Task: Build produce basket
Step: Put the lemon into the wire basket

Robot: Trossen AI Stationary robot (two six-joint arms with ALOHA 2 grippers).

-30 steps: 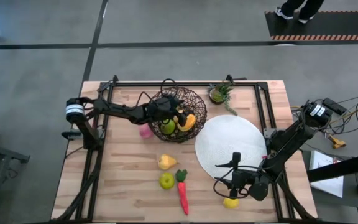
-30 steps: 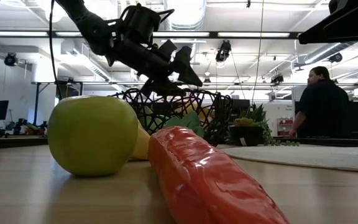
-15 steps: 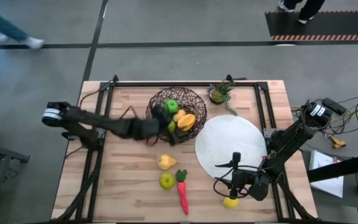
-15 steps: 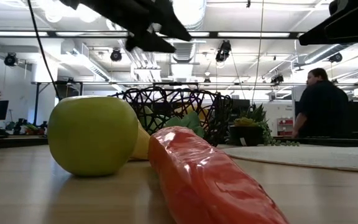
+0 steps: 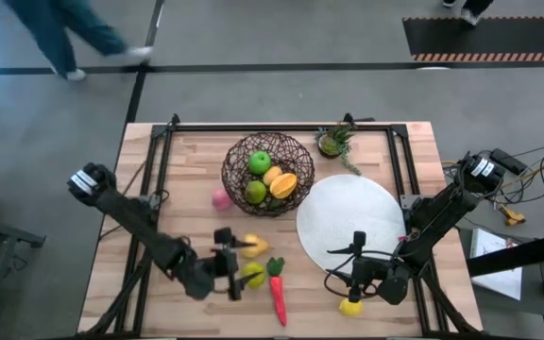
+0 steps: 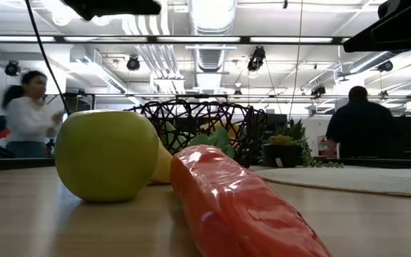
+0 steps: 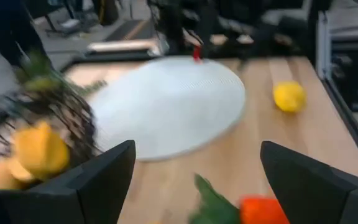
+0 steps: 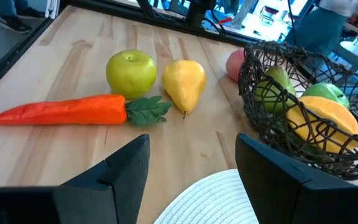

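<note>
The dark wire basket (image 5: 267,175) stands at the table's far middle and holds a green apple, a green pear and orange pieces (image 5: 282,184). A pink fruit (image 5: 220,198) lies beside the basket on its left. A yellow pear (image 5: 251,246), a green apple (image 5: 251,275) and a red carrot (image 5: 279,295) lie near the front. A lemon (image 5: 350,306) lies at the front right. My left gripper (image 5: 235,263) is open and empty, just left of the pear and apple and pointing toward the plate; its fingers (image 7: 101,180) stand wide apart. My right gripper (image 5: 336,281) is open and empty near the lemon.
A flat white round plate (image 5: 349,222) lies right of the middle. A small potted plant (image 5: 333,142) stands at the far edge. A dark frame runs along the table's edges. People move in the room beyond the table (image 6: 23,114).
My left gripper has drawn back from over the basket and swung toward the table's near edge, ending beside the pear and the green apple. A green apple now shows in the basket's far part, where the gripper was. My right arm has kept still.
</note>
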